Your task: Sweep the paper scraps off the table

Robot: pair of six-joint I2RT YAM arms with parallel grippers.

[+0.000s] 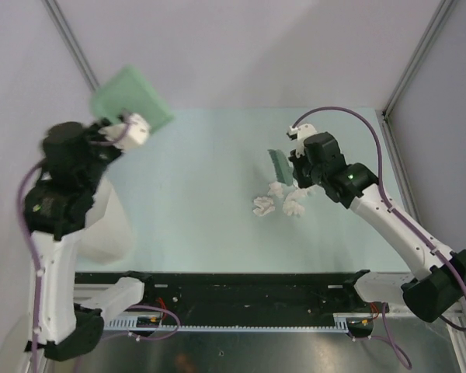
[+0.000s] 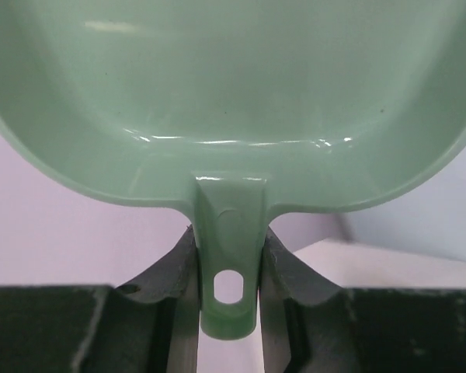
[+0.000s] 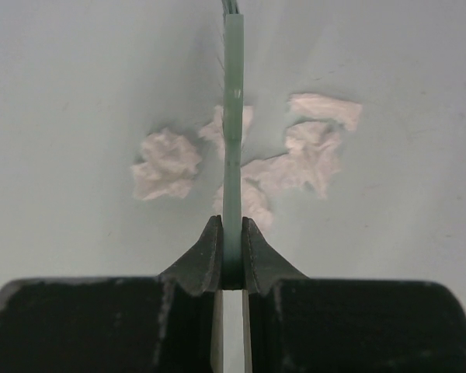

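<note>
Several white paper scraps (image 1: 279, 202) lie in a loose cluster on the pale mint table (image 1: 194, 186), right of centre. My right gripper (image 1: 299, 167) is shut on a small green brush (image 1: 279, 163), held just behind the scraps. In the right wrist view the brush (image 3: 233, 116) stands edge-on between the jaws of the right gripper (image 3: 232, 241), with scraps (image 3: 165, 165) on both sides of it. My left gripper (image 1: 133, 130) is shut on the handle of a green dustpan (image 1: 130, 99), held raised at the far left. The left wrist view shows the left gripper (image 2: 229, 264) clamping the dustpan handle, with the dustpan (image 2: 233, 93) filling the frame.
A large white bin (image 1: 113, 229) stands at the table's left side, partly hidden under the left arm. Grey walls close off the back and both sides. A black rail (image 1: 241, 291) runs along the front edge.
</note>
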